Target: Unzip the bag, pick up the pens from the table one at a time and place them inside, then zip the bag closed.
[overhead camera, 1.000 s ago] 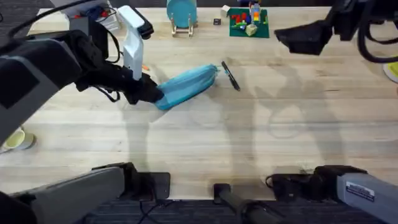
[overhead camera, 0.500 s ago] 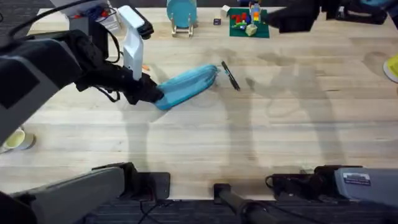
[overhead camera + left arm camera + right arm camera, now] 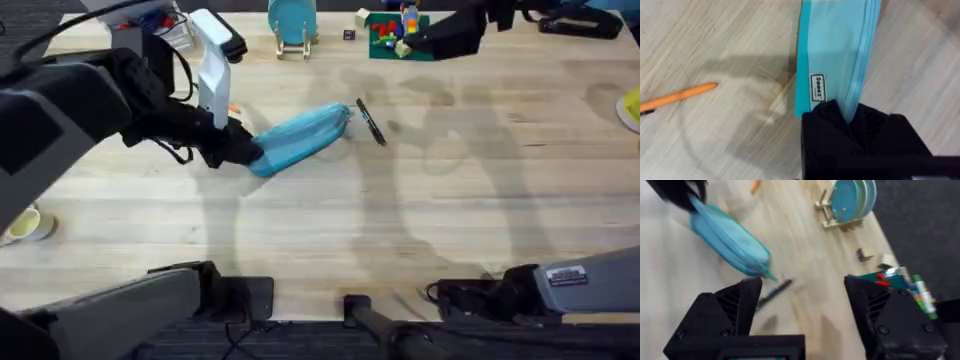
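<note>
The light blue bag (image 3: 300, 138) lies slanted on the table (image 3: 330, 230), left of the middle. My left gripper (image 3: 240, 150) is shut on its near-left end; in the left wrist view the black fingers (image 3: 827, 117) pinch the bag (image 3: 835, 50) by its zipper edge. The orange pen (image 3: 677, 96) lies on the wood beside the bag, a short piece of it showing (image 3: 233, 108) behind the left arm. The black pen (image 3: 371, 122) lies just off the bag's right tip. My right gripper (image 3: 425, 42) hangs open, high over the back of the table, with the bag (image 3: 730, 237) and the black pen (image 3: 774, 292) below it.
A green plate with toy bricks (image 3: 400, 38) and a round teal object on a wooden stand (image 3: 292, 25) stand at the back edge. A tape roll (image 3: 25, 225) sits at the far left, and a yellow thing (image 3: 632, 108) at the right edge.
My right arm has swung left along the back of the table, from just right of the green plate to over its right edge. The left gripper and the bag have not moved.
</note>
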